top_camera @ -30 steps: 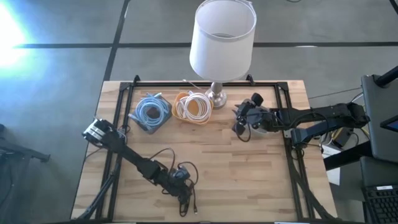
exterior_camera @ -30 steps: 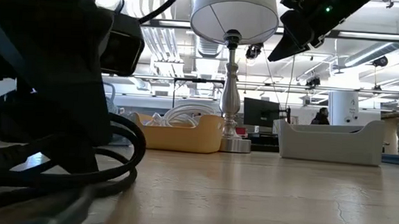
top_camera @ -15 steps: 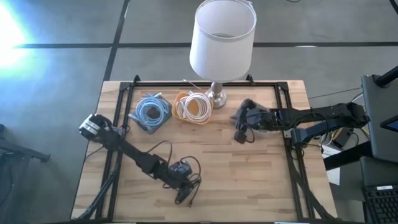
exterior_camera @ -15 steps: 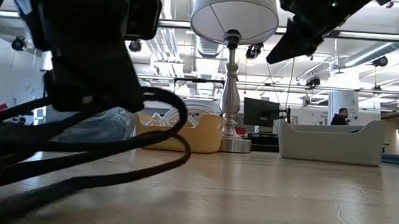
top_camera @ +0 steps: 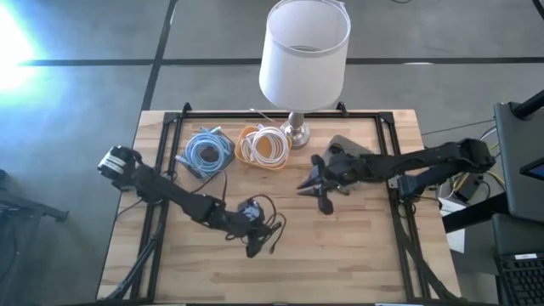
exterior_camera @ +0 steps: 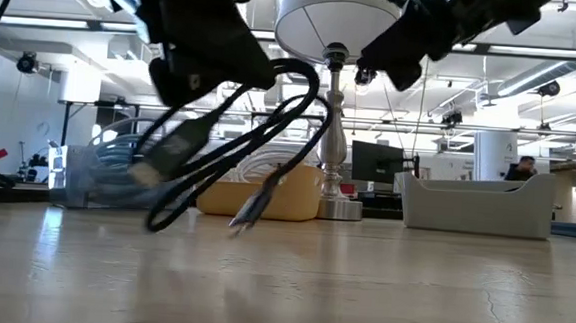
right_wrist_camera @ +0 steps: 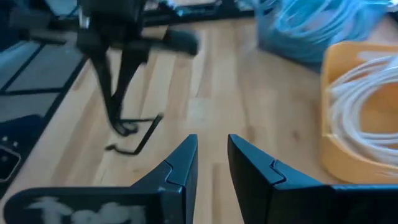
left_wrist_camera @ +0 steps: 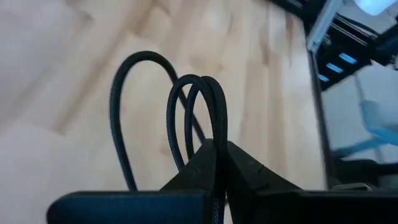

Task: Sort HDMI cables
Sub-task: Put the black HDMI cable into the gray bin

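While the left gripper (top_camera: 249,223) is closed tightly on a black HDMI cable (top_camera: 265,228), it holds this bundle lifted above the front middle part of the wooden table (top_camera: 340,246). On the low view the black loops and the two connector ends hang down from the gripper (exterior_camera: 210,52) and do not touch the table surface. On the left wrist view the black strands (left_wrist_camera: 198,118) are pinched between the two dark fingers, which are pressed together.

Nearer the back of the table, the right gripper (top_camera: 313,189) hangs above the wood in front of the lamp (top_camera: 303,59), and its fingers stand a little apart with nothing between them.

Light blue cables (top_camera: 204,152) lie coiled in the grey tray (top_camera: 223,162) at the back left. Just beside it, white cables (top_camera: 264,144) lie in the orange tray (top_camera: 246,133). A second grey tray (exterior_camera: 476,205) is visible on the low view, to the right of the lamp's foot.
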You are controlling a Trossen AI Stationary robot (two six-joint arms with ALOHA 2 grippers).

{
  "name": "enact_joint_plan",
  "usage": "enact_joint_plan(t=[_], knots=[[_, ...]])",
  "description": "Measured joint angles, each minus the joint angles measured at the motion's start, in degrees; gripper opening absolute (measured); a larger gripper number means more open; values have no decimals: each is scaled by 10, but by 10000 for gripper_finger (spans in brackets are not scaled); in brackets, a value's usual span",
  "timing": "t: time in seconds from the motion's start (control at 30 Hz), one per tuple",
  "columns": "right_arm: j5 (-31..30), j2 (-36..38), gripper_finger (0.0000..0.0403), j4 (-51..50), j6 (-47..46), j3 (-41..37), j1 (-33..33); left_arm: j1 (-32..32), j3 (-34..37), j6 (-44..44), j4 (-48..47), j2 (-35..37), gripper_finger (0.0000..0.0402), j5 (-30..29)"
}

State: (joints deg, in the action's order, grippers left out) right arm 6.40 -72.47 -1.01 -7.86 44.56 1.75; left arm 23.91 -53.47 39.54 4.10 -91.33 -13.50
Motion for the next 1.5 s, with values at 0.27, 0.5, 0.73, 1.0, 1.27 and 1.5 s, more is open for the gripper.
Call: enact_joint_plan(t=[0.27,0.5,0.73,1.0,1.27,1.5], knots=[[2,-92,102,9,43,33,38,-26,0,-57,-6,15,20,-16],[1,-136,120,9,84,85,70,-37,0,-79,-30,15,21,-16],[1,-187,128,-5,95,122,82,-42,-5,-81,-26,15,21,-24],[-1,-238,126,-34,126,165,81,-41,-11,-100,-24,15,21,-30],[-5,-258,101,-101,157,209,81,-41,-10,-100,-24,15,21,-36],[-7,-255,44,-108,176,206,81,-42,-9,-99,-24,15,21,-38]])
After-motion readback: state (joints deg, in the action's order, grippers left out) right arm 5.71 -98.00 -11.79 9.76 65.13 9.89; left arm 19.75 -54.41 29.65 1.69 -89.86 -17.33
